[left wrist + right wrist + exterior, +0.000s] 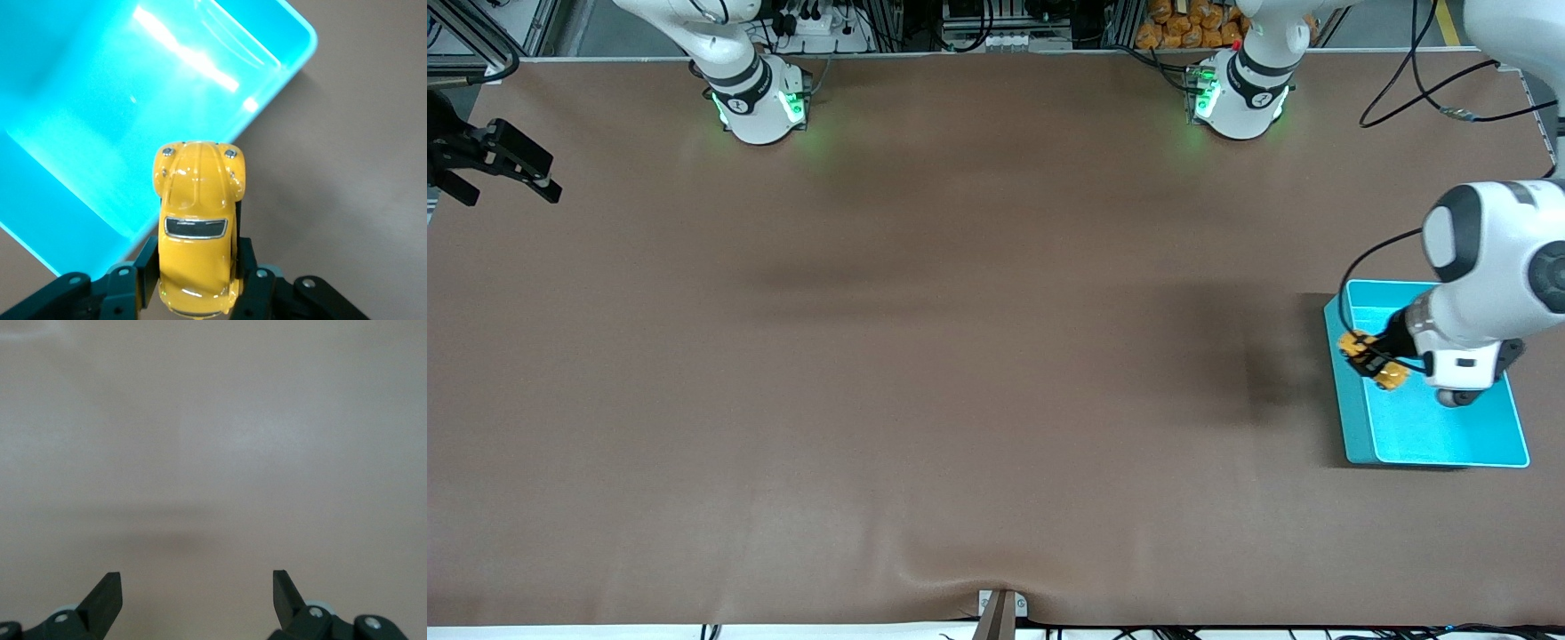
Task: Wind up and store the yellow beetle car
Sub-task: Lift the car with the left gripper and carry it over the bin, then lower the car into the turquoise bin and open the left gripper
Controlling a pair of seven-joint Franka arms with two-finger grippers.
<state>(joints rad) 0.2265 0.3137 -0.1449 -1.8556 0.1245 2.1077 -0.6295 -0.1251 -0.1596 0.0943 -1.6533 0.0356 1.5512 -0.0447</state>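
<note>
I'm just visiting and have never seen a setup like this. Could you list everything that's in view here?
yellow beetle car: one, yellow-orange with dark windows, held in the air over the edge of the bin.
bin: one, teal, nothing lying in it, on the table at the left arm's end.
table: one, covered in brown.
left end effector: one, black, fingers shut on the car's sides, over the bin.
right end effector: one, black, fingers open, holding nothing, waiting over bare table at the right arm's end.
</note>
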